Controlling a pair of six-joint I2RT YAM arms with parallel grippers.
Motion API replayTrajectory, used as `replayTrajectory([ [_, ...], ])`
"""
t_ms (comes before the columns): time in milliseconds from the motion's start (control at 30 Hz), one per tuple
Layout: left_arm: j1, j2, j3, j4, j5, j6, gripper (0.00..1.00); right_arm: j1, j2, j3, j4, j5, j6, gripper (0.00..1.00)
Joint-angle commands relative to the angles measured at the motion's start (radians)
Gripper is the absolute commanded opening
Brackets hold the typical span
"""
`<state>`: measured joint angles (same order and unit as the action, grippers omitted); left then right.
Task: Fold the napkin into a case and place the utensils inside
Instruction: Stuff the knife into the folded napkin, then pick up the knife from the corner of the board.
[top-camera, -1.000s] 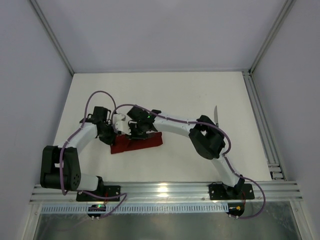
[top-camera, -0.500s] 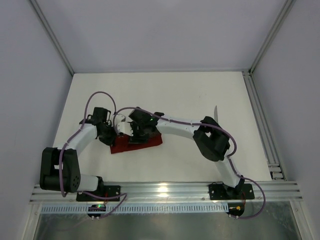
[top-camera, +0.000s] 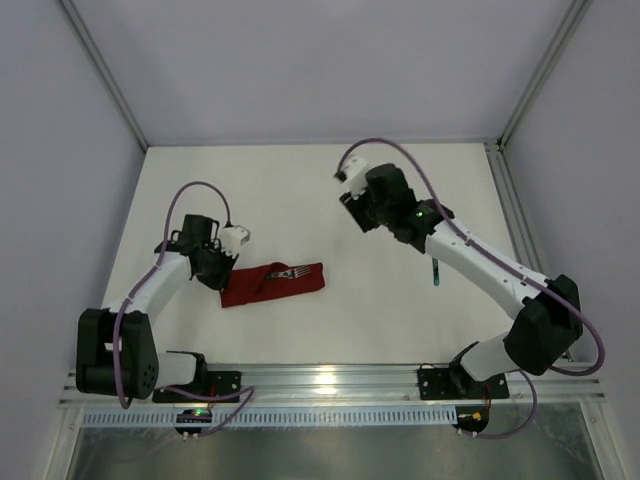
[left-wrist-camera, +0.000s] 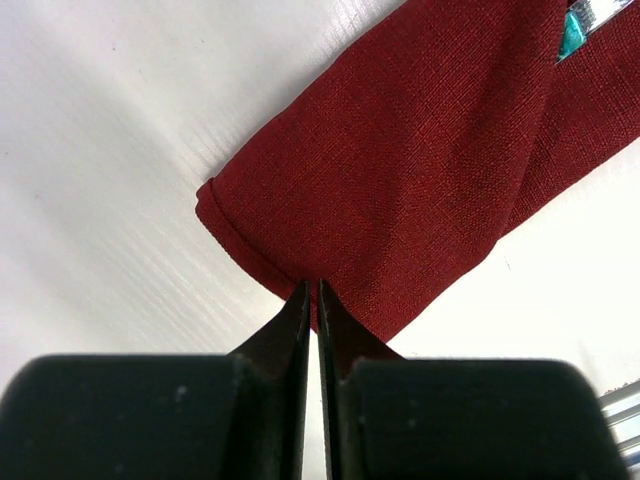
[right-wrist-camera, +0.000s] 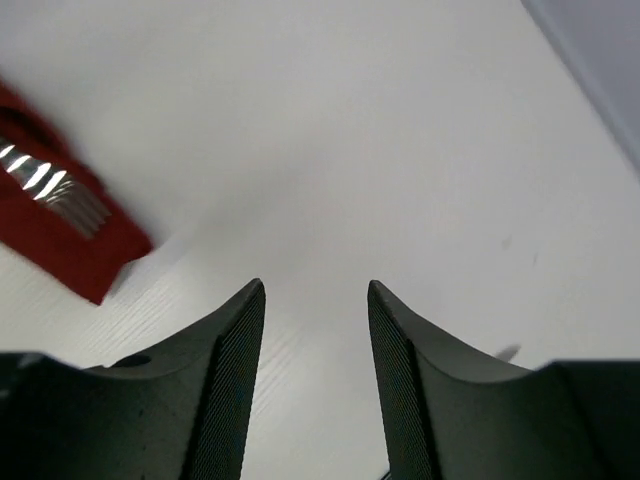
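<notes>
The dark red napkin (top-camera: 270, 284) lies folded into a narrow case left of the table's middle. The fork (top-camera: 296, 272) sits in it, silver tines poking out toward the right end; its teal handle (left-wrist-camera: 571, 36) peeks from the fold in the left wrist view. My left gripper (top-camera: 222, 280) is at the case's left end, its tips (left-wrist-camera: 311, 292) shut on nothing just over the napkin's (left-wrist-camera: 400, 170) edge. The knife's teal handle (top-camera: 437, 272) shows at the right, its blade hidden under the right arm. My right gripper (top-camera: 355, 212) hangs open and empty at the back, far from the napkin (right-wrist-camera: 60, 240).
An aluminium rail (top-camera: 320, 382) runs along the near edge and another rail (top-camera: 520, 240) along the right side. Grey walls close the back and sides. The right forearm (top-camera: 480, 260) stretches over the knife's spot.
The right gripper has opened, left the fork in the case and swung up and back to the right. The left gripper stays at the napkin's left end.
</notes>
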<state>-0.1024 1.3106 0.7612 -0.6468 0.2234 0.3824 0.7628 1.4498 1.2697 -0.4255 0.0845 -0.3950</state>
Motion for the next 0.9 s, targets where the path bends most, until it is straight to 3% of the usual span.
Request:
replayTrajectory([
  [0, 0.000, -0.037, -0.003, 0.009, 0.004, 0.016, 0.07, -0.288, 0.018, -0.067, -0.050, 0.176, 0.486, 0.49],
  [133, 0.000, -0.069, 0.000, -0.002, 0.005, 0.007, 0.13, -0.494, 0.021, -0.191, 0.007, 0.151, 0.602, 0.59],
  [333, 0.000, -0.126, -0.005, -0.014, 0.004, 0.004, 0.18, -0.680, 0.159, -0.219, 0.007, 0.003, 0.639, 0.62],
  [533, -0.002, -0.162, -0.010, -0.036, 0.005, 0.010, 0.21, -0.708, 0.317, -0.191, 0.008, -0.069, 0.622, 0.61],
  [633, 0.000, -0.185, -0.014, -0.042, 0.010, 0.016, 0.21, -0.708, 0.357, -0.194, -0.002, 0.015, 0.631, 0.59],
  [733, -0.002, -0.208, -0.019, -0.051, 0.025, 0.024, 0.21, -0.711, 0.351, -0.216, -0.009, 0.029, 0.628, 0.52],
  [867, -0.002, -0.224, 0.000, -0.099, 0.031, 0.024, 0.21, -0.711, 0.302, -0.257, 0.004, 0.012, 0.625, 0.12],
])
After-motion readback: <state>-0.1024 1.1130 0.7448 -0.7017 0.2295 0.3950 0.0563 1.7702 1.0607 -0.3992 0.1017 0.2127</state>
